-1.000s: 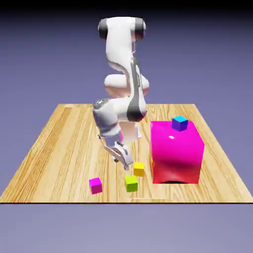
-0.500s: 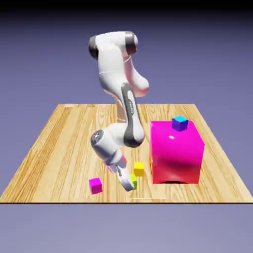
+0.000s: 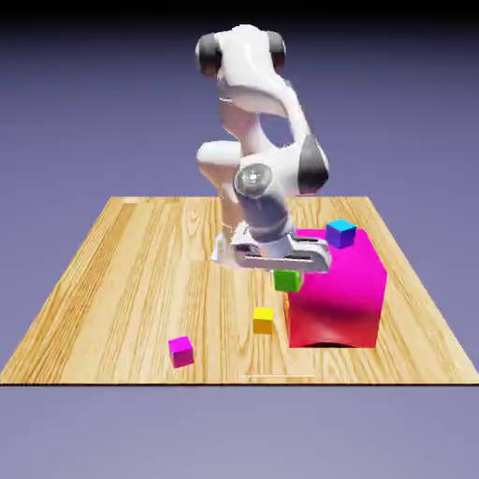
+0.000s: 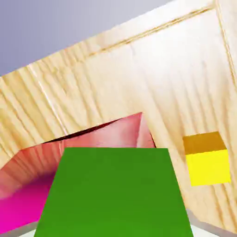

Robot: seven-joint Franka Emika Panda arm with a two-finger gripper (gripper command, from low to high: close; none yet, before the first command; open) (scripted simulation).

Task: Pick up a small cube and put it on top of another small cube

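Above the pale, striped wooden table (image 3: 140,281), the white robot gripper (image 3: 297,264) had its jaws clamped on the small lime-green cube (image 3: 287,280), which was held up off the wood in front of the big block's upper edge in the exterior view. That glossy magenta block (image 3: 341,290) shaded to red low down, its lower edge curving inward, and a small flat-faced blue cube (image 3: 341,234) sat on top. Whether the green cube touched the block could not be told. A plain yellow small cube (image 3: 263,321) rested on the table beside the block, and a sharp-edged magenta small cube (image 3: 181,352) lay nearer the exterior view's left. No container showed.
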